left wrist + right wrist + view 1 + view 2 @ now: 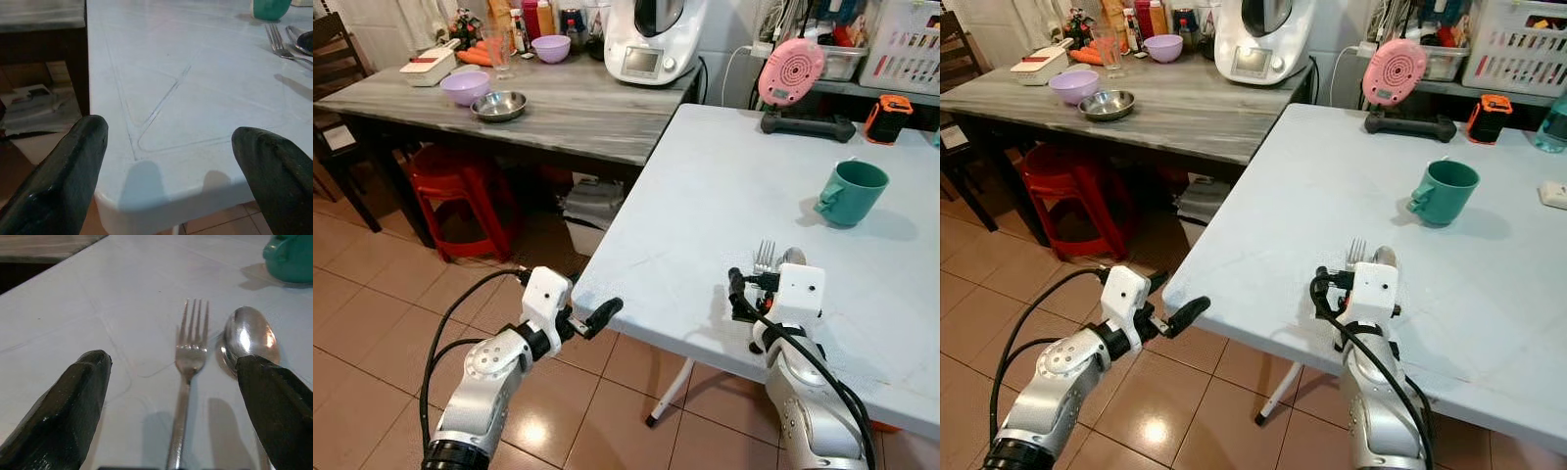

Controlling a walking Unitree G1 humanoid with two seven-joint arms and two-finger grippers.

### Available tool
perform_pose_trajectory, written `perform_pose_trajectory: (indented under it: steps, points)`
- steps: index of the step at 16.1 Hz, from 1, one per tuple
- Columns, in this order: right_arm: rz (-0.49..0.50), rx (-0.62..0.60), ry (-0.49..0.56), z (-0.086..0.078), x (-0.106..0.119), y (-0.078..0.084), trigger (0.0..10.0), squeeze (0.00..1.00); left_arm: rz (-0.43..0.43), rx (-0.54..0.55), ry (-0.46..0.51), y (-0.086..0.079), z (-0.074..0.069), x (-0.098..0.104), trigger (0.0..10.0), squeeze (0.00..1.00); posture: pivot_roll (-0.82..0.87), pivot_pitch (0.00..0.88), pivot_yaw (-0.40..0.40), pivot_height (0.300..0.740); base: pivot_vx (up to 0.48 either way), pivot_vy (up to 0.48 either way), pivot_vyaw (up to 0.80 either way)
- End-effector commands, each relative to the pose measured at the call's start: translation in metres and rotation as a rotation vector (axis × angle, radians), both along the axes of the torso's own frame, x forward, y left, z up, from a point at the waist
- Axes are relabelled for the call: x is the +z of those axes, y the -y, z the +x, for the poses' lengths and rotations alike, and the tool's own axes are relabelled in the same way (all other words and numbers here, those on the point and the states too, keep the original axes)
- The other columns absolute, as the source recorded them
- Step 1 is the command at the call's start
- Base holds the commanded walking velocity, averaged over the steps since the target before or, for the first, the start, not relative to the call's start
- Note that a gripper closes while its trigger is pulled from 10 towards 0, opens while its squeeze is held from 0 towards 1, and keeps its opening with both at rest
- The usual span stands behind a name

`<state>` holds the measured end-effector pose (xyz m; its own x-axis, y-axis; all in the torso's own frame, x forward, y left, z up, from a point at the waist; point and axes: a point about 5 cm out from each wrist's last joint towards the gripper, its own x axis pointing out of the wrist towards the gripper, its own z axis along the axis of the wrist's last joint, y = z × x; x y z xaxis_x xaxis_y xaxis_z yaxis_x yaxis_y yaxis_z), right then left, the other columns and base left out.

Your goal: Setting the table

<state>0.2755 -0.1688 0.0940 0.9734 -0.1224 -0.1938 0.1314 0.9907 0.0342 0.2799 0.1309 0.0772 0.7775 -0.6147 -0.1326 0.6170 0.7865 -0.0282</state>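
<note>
A steel fork [190, 352] and spoon [249, 335] lie side by side on the white table [705, 196], near its front edge. My right gripper [176, 364] hovers low just in front of them and is open, with the fork's handle lying between its fingers and the spoon beside one finger. A green mug [852, 192] stands upright farther back on the right. My left gripper [171, 132] is open and holds nothing, level with the table's front left corner [146, 196] and just off its edge.
Left of the white table stands a grey wooden table [558, 108] with a purple bowl [465, 86], a steel bowl [499, 105] and a white kitchen machine [651, 39]. A red stool [460, 191] stands under it. A pink device [791, 73] stands at the back. Below is tiled floor [372, 333].
</note>
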Motion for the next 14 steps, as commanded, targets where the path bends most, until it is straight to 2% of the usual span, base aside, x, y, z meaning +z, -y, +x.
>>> perform_pose_trajectory:
  steps: [1, 2, 3, 4, 5, 7, 9, 10, 11, 12, 14]
  points:
    - [0.000, -0.005, -0.022, 0.001, -0.004, -0.001, 10.0, 0.00, 0.019, -0.019, 0.021, -0.001, 0.001, 0.004, 10.0, 0.00, -0.04, 0.000, 0.034, 0.740, 0.000, 0.000, 0.00]
    - [0.001, -0.005, -0.024, 0.001, -0.004, -0.001, 10.0, 0.00, 0.021, -0.020, 0.022, -0.001, 0.001, 0.004, 10.0, 0.00, -0.04, 0.000, 0.034, 0.740, 0.000, 0.000, 0.00]
    - [0.011, -0.019, -0.041, 0.002, -0.008, 0.000, 8.5, 0.00, 0.019, -0.027, 0.027, 0.001, 0.002, 0.004, 10.0, 0.00, -0.04, 0.000, 0.040, 0.740, 0.000, 0.000, 0.00]
    - [0.018, -0.023, -0.047, 0.002, -0.009, 0.001, 8.2, 0.00, 0.016, -0.034, 0.030, 0.002, 0.002, 0.004, 10.0, 0.00, -0.04, 0.000, 0.043, 0.740, 0.000, 0.000, 0.00]
    - [0.017, -0.021, -0.051, 0.004, -0.010, 0.001, 10.0, 0.00, 0.013, -0.057, 0.032, 0.006, 0.001, 0.005, 10.0, 0.00, -0.04, 0.000, 0.043, 0.740, 0.000, 0.000, 0.00]
    - [0.020, -0.018, -0.060, 0.008, -0.011, 0.003, 10.0, 0.00, 0.015, -0.120, 0.043, 0.011, -0.002, 0.007, 10.0, 0.00, -0.04, 0.000, 0.044, 0.740, 0.000, 0.000, 0.00]
    - [0.043, -0.038, -0.079, 0.010, -0.013, 0.006, 10.0, 0.00, -0.001, -0.133, 0.054, 0.011, -0.001, 0.009, 10.0, 0.00, -0.04, 0.000, 0.044, 0.740, 0.000, 0.000, 0.00]
    - [0.063, -0.052, -0.100, 0.009, -0.017, 0.008, 7.7, 0.00, -0.021, -0.133, 0.055, 0.011, 0.000, 0.012, 10.0, 0.00, -0.04, 0.000, 0.043, 0.740, 0.000, 0.000, 0.00]
    - [0.066, -0.054, -0.106, 0.009, -0.019, 0.009, 4.4, 0.00, -0.013, -0.131, 0.061, 0.011, 0.000, 0.012, 10.0, 0.00, -0.04, 0.000, 0.042, 0.740, 0.000, 0.000, 0.00]
    - [0.075, -0.055, -0.121, 0.008, -0.021, 0.009, 0.0, 0.00, -0.007, -0.136, 0.061, 0.012, 0.000, 0.012, 10.0, 0.00, -0.04, 0.000, 0.041, 0.740, 0.000, 0.000, 0.00]
    - [0.080, -0.055, -0.126, 0.008, -0.022, 0.010, 0.4, 0.00, -0.005, -0.146, 0.061, 0.014, -0.001, 0.011, 10.0, 0.00, -0.04, 0.000, 0.042, 0.740, 0.000, 0.000, 0.00]
